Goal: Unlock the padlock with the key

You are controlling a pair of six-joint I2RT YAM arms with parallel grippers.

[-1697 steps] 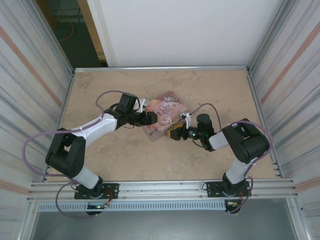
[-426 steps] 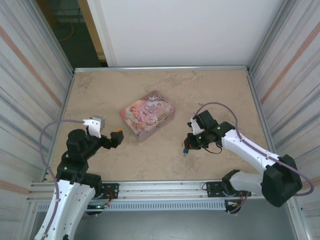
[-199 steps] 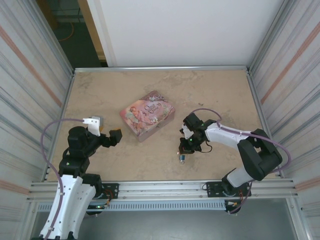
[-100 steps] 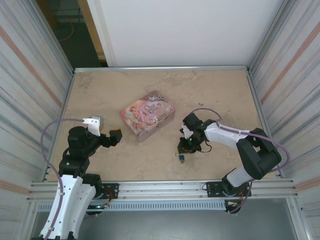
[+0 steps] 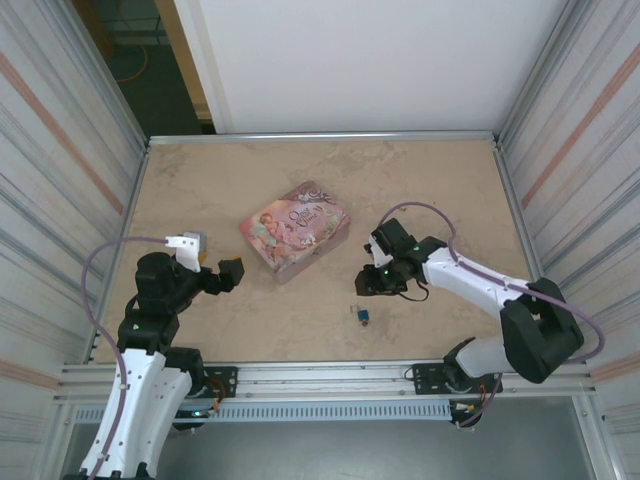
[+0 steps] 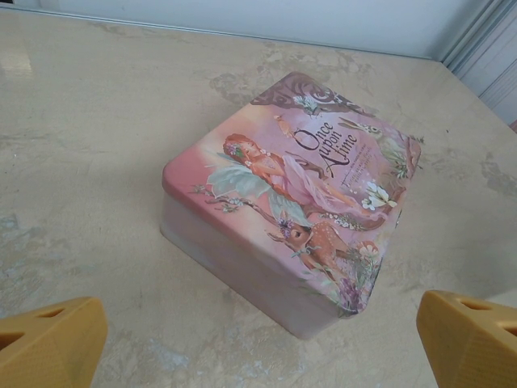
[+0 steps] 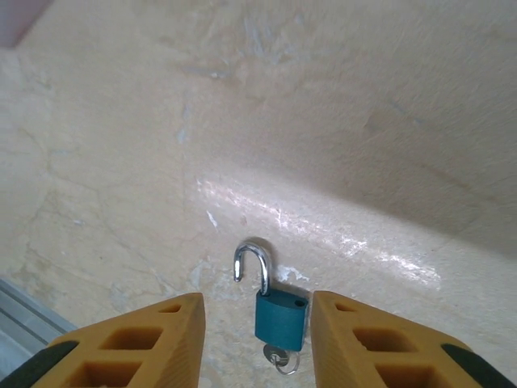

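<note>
The right gripper point(image 7: 256, 311) has its two orange fingers point(image 7: 129, 343) partly apart and clasps nothing; they stand along the bottom edge of the right wrist view. Between them in that view, the padlock point(image 7: 280, 317) lies flat on the tan table point(image 7: 339, 113), touching neither finger. Its silvery shackle point(image 7: 252, 267) is sprung, one end hanging free of the blue body. The key point(image 7: 280, 358) sticks out of the body's lower end. In the top view the padlock point(image 5: 360, 316) lies low in the frame, right of centre, just below the right gripper point(image 5: 367, 283) and clear of it. The left gripper point(image 5: 230, 271) is spread wide and empty, its fingers point(image 6: 48, 343) in the bottom corners of the left wrist view. The pink tin point(image 6: 299, 202) sits mid-frame beyond them, untouched.
</note>
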